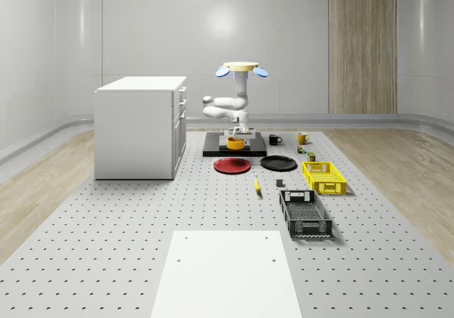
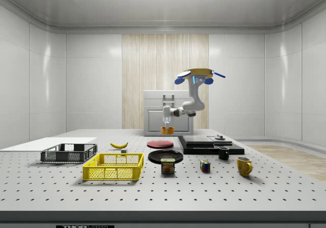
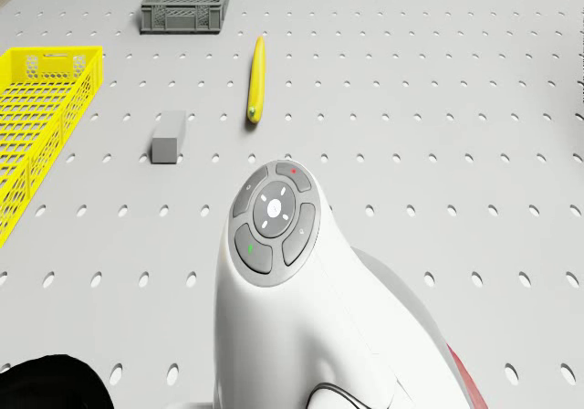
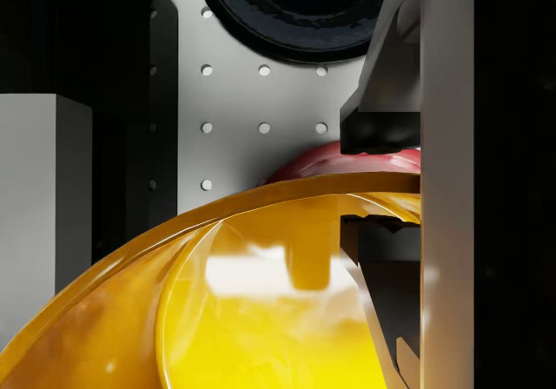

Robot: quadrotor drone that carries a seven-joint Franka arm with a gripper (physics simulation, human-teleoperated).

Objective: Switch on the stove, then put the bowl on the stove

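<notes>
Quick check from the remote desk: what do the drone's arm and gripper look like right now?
The arm is glossy white with rounded links, hanging under a yellow disc-shaped drone body with blue rotors. In the drone view a link carries a round grey button pad with red and green marks. The gripper has pale grey fingers tipped with black pads.

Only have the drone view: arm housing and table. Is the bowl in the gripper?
Observer: Yes. In the wrist view the fingers pinch the bowl by its rim, one inside and one outside.
Operator: On the stove yet?
Observer: No. In the side view the bowl hangs in the air, just off the left edge of the stove.
Operator: And the drone?
Observer: The drone is hovering above the stove, not resting on anything.
</notes>
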